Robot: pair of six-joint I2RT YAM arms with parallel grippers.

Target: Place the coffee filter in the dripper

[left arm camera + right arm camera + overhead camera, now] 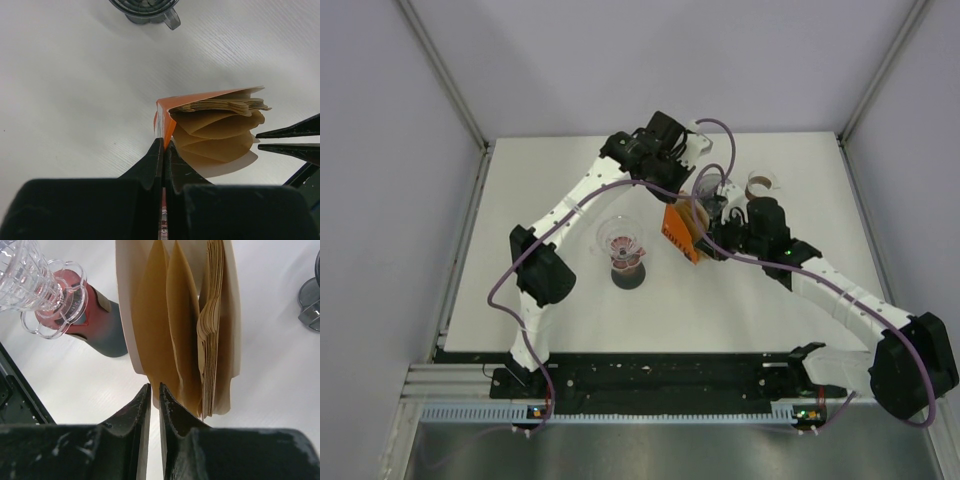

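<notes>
An orange filter pack [678, 232] is held open right of the table's middle, with brown paper filters [220, 132] fanning out of it. My left gripper [164, 142] is shut on the pack's orange edge [165, 120]; it also shows in the top view [688, 205]. My right gripper [155, 386] has its jaws a narrow gap apart, tips at the lower edge of the outermost filter [150, 325]; it also shows in the left wrist view [258, 140]. The clear glass dripper [625, 243] sits on a red-and-dark cup [95, 325], left of the pack, and it holds no filter.
A dark grey vessel with a handle [150, 10] stands on the table beyond the pack; it also shows in the right wrist view [310, 305]. A small clear cup [760, 184] stands at the back right. Grey walls enclose the white table [540, 200].
</notes>
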